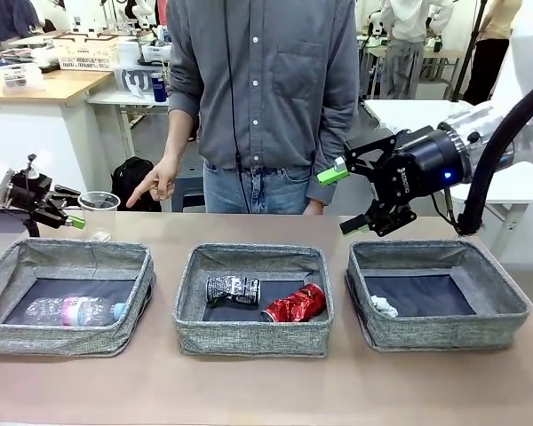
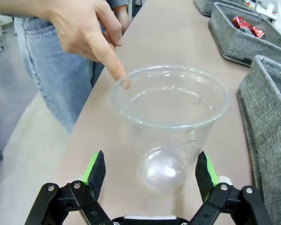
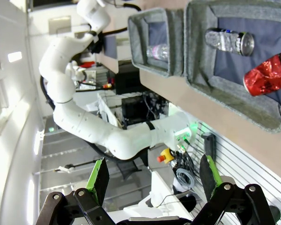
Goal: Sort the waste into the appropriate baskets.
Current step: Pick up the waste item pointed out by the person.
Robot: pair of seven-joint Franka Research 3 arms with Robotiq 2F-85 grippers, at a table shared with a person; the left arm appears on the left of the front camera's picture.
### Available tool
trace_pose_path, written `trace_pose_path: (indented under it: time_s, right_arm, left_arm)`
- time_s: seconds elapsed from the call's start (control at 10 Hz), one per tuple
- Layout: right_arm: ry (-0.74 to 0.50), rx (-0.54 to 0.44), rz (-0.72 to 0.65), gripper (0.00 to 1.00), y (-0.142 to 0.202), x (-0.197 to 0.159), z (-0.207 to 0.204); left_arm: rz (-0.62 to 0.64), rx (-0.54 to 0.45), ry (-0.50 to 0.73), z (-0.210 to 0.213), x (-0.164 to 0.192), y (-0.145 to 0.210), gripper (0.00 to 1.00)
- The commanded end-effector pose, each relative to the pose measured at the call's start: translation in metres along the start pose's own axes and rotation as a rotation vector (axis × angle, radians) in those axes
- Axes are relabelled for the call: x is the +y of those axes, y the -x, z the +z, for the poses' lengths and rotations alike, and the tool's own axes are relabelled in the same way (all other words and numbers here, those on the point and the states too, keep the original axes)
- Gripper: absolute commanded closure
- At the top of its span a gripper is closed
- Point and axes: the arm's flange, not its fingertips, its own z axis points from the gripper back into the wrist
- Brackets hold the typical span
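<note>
A clear plastic cup (image 1: 98, 209) stands upright on the table behind the left basket (image 1: 35, 333). My left gripper (image 1: 71, 207) is open beside it; in the left wrist view the cup (image 2: 171, 117) sits between the spread fingers of the left gripper (image 2: 150, 165), apart from both. A person's forefinger (image 2: 117, 70) points at the cup from just beside it. The pink-labelled bottle (image 1: 71, 311) lies in the left basket. The dark can (image 1: 233, 289) and red can (image 1: 293, 304) lie in the middle basket (image 1: 253, 342). A paper wad (image 1: 384, 306) lies in the right basket (image 1: 444, 333). My right gripper (image 1: 342, 201) hangs open and empty above that basket's far left corner.
The person (image 1: 262, 98) stands at the far side, behind the middle basket, one hand (image 1: 155, 185) lowered toward the cup. The three baskets stand in a row across the table. Bare tabletop (image 1: 266, 390) runs along the near edge.
</note>
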Motion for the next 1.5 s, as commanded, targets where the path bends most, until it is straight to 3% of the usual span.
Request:
trace_pose_path:
  time_s: [0.0, 0.9, 1.4]
  right_arm:
    - [-0.003, 0.003, 0.02, 0.0, -0.002, -0.001, 0.0]
    - [-0.003, 0.003, 0.02, 0.0, -0.002, -0.001, 0.0]
    - [-0.003, 0.003, 0.02, 0.0, -0.002, -0.001, 0.0]
  left_arm:
    - [0.022, -0.024, -0.009, -0.012, -0.003, -0.008, 0.02]
    - [0.023, -0.02, 0.151, -0.038, -0.019, -0.019, 0.02]
    - [0.069, 0.059, 0.072, -0.05, -0.03, -0.045, 0.02]
